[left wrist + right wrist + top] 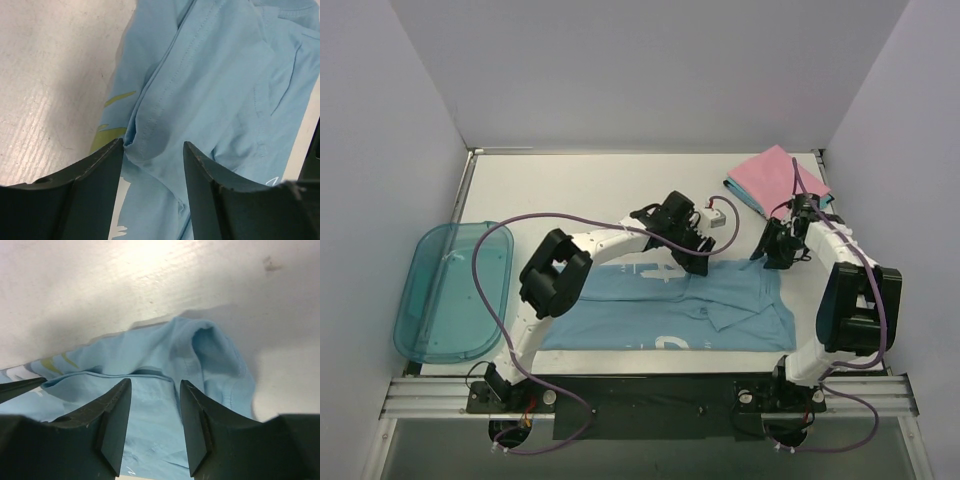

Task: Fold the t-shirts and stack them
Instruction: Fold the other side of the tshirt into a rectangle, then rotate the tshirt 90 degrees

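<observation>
Far left on the white bench (580,185): a translucent teal plastic bin (455,290), well apart from the cloth. Centre, along the near edge: a light blue soft-cloth t-shirt with white and yellow-green print (660,310), lying flat with one layer turned in and rumpled, not yet a tidy packet. Over its far edge, the left claw (152,147), spread, with a raised crease between the fingers but nothing pinched. Just to the right, the right claw (155,385), likewise spread, hanging above the sleeve at the shirt's far right corner and gripping nothing. Far right corner: a folded pink t-shirt (775,178) on top of a folded teal one (827,199), the latter only a sliver. Judging by that: two tees folded and stacked, the blue one part-way folded and yet to go onto the pile. Lettering too broken by folds to read; no brand or label made out
</observation>
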Available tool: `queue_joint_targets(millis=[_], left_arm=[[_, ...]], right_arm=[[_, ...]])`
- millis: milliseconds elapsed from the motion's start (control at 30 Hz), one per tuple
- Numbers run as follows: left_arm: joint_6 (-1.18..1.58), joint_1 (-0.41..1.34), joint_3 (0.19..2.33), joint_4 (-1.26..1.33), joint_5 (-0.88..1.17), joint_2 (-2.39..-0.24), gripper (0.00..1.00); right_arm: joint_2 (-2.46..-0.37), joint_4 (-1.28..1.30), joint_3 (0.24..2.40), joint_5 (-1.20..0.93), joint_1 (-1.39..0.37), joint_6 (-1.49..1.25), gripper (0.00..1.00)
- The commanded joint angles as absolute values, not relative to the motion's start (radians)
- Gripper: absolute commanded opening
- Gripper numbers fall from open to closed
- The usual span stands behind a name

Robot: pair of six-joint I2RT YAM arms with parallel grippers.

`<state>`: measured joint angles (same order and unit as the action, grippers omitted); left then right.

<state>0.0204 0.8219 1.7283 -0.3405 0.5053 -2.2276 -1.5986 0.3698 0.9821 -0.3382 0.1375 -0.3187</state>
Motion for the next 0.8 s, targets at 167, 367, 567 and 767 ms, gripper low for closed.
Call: queue_joint_targets(millis=[167, 367, 567, 767], left_arm=[[-0.109, 0.747, 1.9, -0.556, 0.488, -2.191, 0.57], [-0.33, 0.615, 1.789, -0.798, 0.405, -2.054, 0.28], [-0.483, 0.482, 1.465, -0.773, 0.171, -1.898, 0.19], [-0.52, 0.37, 1.247, -0.761, 0.112, -1.774, 0.19]], right_arm=[[-1.442, 0.54, 1.051, -0.159, 0.057, -0.406, 0.16], [-1.497, 0.482, 0.914, -0.25, 0.061, -0.528, 0.0], [-1.713, 0.446, 1.02, -0.244, 0.107, -0.578, 0.0], [-1.979, 0.544, 1.296, -0.327, 0.039, -0.554, 0.0]])
